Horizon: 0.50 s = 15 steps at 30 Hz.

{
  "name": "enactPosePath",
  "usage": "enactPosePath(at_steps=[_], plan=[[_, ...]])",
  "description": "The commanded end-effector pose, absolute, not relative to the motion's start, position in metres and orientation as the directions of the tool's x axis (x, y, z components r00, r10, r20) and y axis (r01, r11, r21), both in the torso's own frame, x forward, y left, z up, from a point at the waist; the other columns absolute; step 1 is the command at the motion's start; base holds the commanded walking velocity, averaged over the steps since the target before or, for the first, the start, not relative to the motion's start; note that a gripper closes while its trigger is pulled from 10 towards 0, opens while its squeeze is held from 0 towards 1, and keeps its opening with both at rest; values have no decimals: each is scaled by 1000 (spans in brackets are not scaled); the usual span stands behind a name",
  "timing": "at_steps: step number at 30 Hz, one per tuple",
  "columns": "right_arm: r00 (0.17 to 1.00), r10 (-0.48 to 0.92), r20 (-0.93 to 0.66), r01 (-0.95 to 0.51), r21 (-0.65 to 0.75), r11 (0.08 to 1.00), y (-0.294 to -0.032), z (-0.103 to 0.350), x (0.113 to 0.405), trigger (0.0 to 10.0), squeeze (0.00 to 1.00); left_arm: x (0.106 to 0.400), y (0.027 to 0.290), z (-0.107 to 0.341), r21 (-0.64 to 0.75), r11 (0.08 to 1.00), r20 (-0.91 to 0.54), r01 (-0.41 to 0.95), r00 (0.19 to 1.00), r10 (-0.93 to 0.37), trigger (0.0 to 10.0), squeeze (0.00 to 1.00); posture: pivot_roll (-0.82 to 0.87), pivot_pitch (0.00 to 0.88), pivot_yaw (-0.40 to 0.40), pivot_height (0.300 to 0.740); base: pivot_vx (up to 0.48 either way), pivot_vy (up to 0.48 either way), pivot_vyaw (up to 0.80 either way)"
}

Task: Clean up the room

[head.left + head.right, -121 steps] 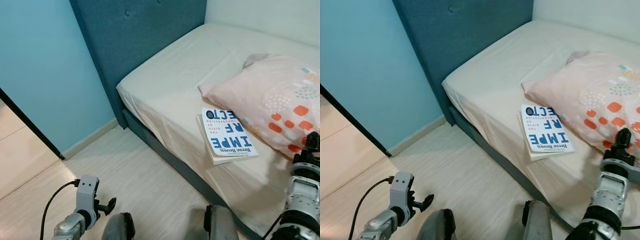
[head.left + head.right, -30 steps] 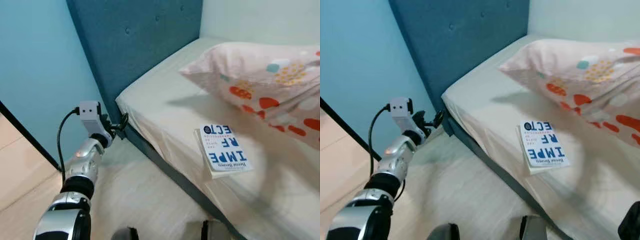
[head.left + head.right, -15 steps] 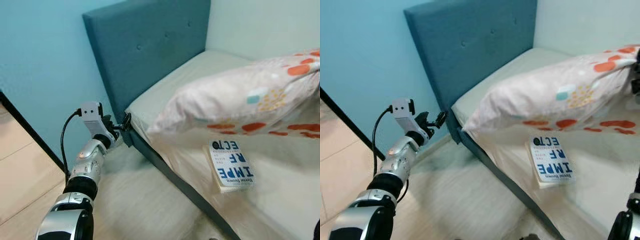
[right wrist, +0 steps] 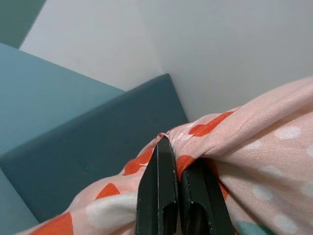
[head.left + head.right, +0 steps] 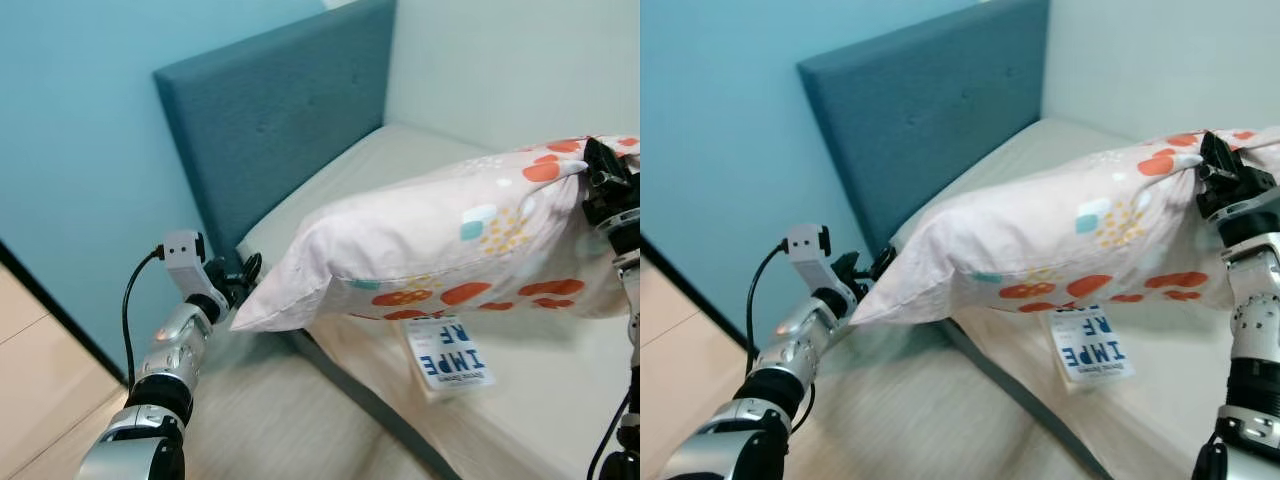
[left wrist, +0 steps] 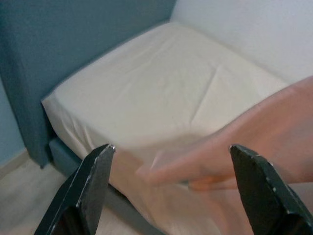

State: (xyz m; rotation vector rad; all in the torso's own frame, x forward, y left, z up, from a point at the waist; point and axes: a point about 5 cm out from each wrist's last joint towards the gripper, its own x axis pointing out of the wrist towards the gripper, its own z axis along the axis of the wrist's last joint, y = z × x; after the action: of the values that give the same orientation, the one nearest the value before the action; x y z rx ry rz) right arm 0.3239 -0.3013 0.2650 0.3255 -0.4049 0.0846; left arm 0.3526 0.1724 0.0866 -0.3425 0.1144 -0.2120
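Right gripper [image 5: 1223, 180] has its fingers pinched on one end of the pillow [image 5: 1060, 245], hung above the bed [image 5: 400, 170] and book [image 5: 447, 357]. Left gripper [image 6: 168, 188] spread wide at the far corner. Risk: thin fabric grip slipping, dropping the pillow floorward.

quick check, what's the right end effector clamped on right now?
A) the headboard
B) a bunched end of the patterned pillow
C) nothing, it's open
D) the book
B: the right end effector is pinched shut on a bunched end of the pillow, which hangs lifted above the book on the bed.
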Motion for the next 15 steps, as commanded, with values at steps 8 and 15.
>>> enactPosePath(at_steps=[8,15], plan=[[929,111,353,-222,291,931,-257,238,336,2824,0,309,199,20,-279,960,-360,6,926,-111,10000,0,25,0,11,739,0,0,0],[938,139,318,-227,261,938,-244,226,337,0,0,269,212,-20,-213,973,-548,-94,836,-39,10000,0,22,0,18,739,0,0,229]])
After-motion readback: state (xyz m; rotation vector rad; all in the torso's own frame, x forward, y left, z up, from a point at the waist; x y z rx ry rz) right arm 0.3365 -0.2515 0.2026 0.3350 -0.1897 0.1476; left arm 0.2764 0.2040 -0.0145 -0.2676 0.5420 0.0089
